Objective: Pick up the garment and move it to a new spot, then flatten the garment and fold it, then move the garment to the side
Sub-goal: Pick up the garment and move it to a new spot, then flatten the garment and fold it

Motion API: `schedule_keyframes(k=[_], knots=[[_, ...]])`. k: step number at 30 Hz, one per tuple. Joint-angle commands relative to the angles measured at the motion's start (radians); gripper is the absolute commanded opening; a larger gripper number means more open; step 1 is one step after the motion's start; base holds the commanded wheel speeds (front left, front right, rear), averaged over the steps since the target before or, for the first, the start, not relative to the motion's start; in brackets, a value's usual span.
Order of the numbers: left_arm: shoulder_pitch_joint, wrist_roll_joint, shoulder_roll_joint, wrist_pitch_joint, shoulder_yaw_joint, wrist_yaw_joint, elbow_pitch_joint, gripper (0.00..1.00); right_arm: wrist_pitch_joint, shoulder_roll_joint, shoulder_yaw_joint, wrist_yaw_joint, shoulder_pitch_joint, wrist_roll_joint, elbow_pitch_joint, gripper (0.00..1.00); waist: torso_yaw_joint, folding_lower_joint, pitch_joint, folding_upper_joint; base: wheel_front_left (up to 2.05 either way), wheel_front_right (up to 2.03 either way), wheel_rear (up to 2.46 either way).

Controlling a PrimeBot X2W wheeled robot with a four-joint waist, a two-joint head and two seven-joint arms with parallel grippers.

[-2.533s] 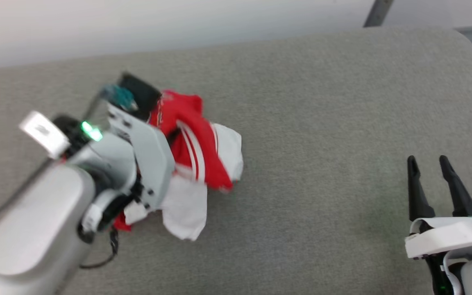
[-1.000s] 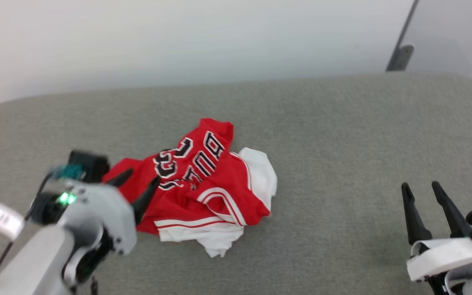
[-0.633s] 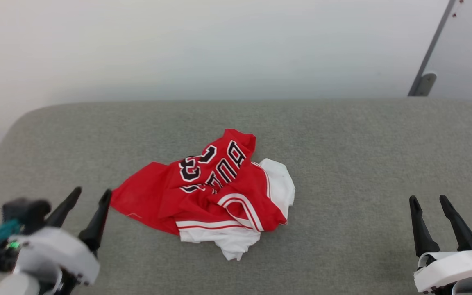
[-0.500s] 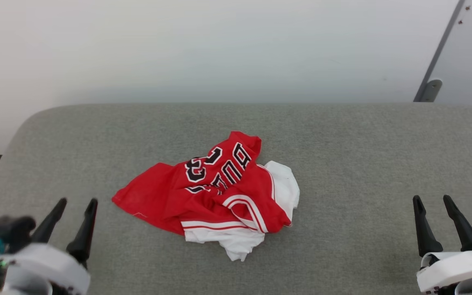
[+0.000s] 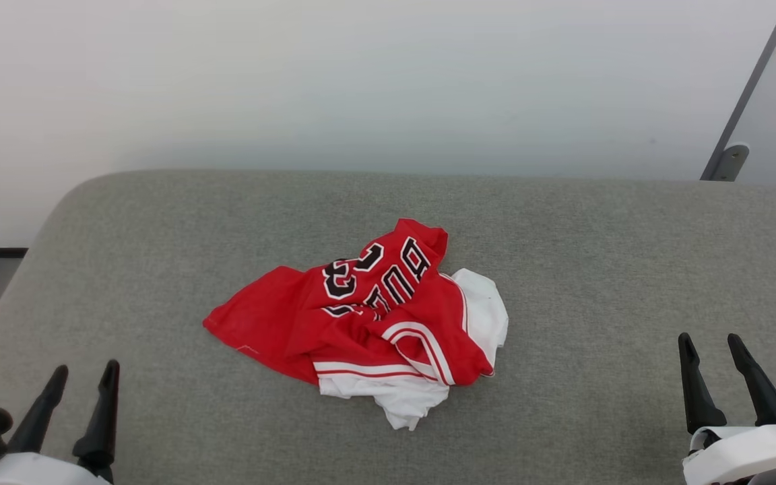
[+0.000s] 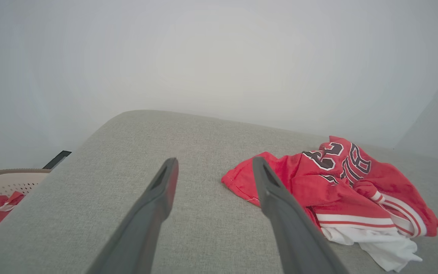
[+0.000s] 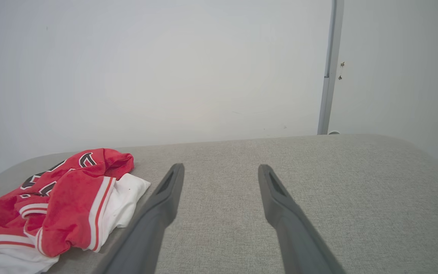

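You can see the garment [image 5: 361, 323] lying in a crumpled heap near the middle of the gray cushion [image 5: 597, 256]. It is red on top, with white poking out at the near edge (the black letters look upside down from the head view). Your left gripper [image 5: 87, 367] sits low at the left, fingers spread wide, holding nothing. Your right gripper [image 5: 708, 337] sits low at the right, wide and empty too. Both are well apart from the garment.
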Motion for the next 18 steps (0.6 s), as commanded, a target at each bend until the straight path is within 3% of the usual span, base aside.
schedule_keyframes(k=[1, 11, 18], knots=[[0.011, -0.001, -0.005, -0.006, 0.008, -0.002, -0.005, 1.0, -0.004, 0.002, 0.0, -0.001, 0.006, -0.002, -0.002, 1.0, 0.003, 0.0, -0.001, 0.0, 0.0, 0.0, 0.0], [0.016, 0.011, -0.015, -0.011, 0.018, -0.008, -0.014, 1.0, 0.012, -0.004, 0.016, -0.001, 0.005, 0.001, -0.008, 1.0, 0.019, 0.0, 0.005, 0.0, 0.0, 0.0, 0.0], [-0.004, 0.019, -0.038, -0.013, 0.008, -0.006, -0.03, 1.0, 0.054, -0.004, 0.055, -0.001, -0.038, 0.018, -0.009, 1.0, 0.08, 0.0, 0.015, 0.0, 0.0, 0.0, 0.0]])
